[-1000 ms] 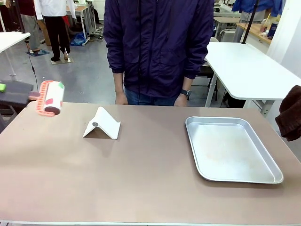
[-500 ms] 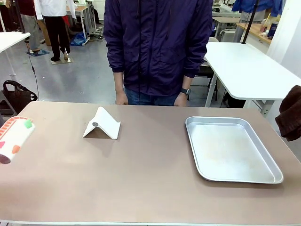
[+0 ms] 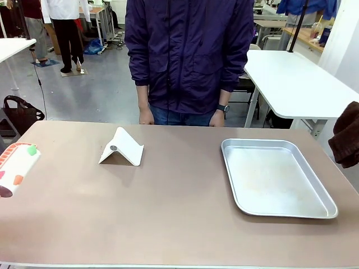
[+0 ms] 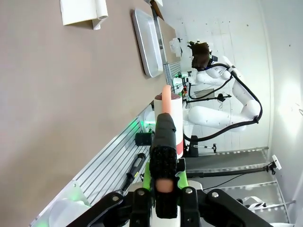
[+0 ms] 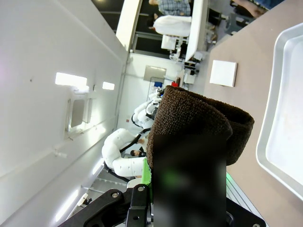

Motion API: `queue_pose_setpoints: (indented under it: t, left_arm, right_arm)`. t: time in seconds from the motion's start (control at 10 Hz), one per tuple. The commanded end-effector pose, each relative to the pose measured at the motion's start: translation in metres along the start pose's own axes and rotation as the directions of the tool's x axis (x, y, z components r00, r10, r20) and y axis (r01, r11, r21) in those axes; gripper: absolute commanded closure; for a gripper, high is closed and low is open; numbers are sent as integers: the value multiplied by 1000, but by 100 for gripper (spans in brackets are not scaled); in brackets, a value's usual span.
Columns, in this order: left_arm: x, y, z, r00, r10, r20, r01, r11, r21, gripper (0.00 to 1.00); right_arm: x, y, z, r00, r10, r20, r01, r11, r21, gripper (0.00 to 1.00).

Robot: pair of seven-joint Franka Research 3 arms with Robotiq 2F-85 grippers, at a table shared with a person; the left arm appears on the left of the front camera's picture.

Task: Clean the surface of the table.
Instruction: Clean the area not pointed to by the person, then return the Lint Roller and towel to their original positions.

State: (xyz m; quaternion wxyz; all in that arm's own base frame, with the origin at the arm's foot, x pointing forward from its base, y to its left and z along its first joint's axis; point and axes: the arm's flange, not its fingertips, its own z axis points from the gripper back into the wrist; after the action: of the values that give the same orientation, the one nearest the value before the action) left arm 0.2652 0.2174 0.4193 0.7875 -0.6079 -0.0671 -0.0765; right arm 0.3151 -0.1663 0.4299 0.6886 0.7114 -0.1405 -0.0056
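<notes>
The brownish-tan table (image 3: 168,213) spreads across the front view. At its left edge a white lint roller (image 3: 17,165) with a salmon frame is held tilted, well above the top. In the left wrist view my left gripper (image 4: 164,189) is shut on the roller's salmon handle, with the white roll (image 4: 176,120) ahead of the fingers beside the table (image 4: 57,104). At the right edge hangs a dark brown cloth (image 3: 345,134). My right gripper (image 5: 188,189) is shut on this cloth (image 5: 199,127), which hides its fingers.
A white folded stand (image 3: 120,147) sits at the table's back left. A shallow silver tray (image 3: 328,212) lies on the right half. A person in a dark purple jacket (image 3: 188,56) stands at the far edge, hands down. White tables stand behind.
The lint roller moved from above the far left corner toward the near left edge, still held well above the table. The left gripper left the front view. The cloth and the person stayed put.
</notes>
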Motion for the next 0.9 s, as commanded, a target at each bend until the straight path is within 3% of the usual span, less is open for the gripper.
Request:
queue_pose_setpoints:
  t: [0.0, 0.8]
  left_arm:
    - [-2, -6, 1, 1000, 2, -11, -2, 1000, 11, 97]
    - [-2, -6, 1, 1000, 2, -11, -2, 1000, 11, 97]
  right_arm:
    - [-1, 5, -1, 1000, 9, -2, -9, 1000, -2, 88]
    - [-1, 5, -1, 1000, 9, -2, -9, 1000, -2, 88]
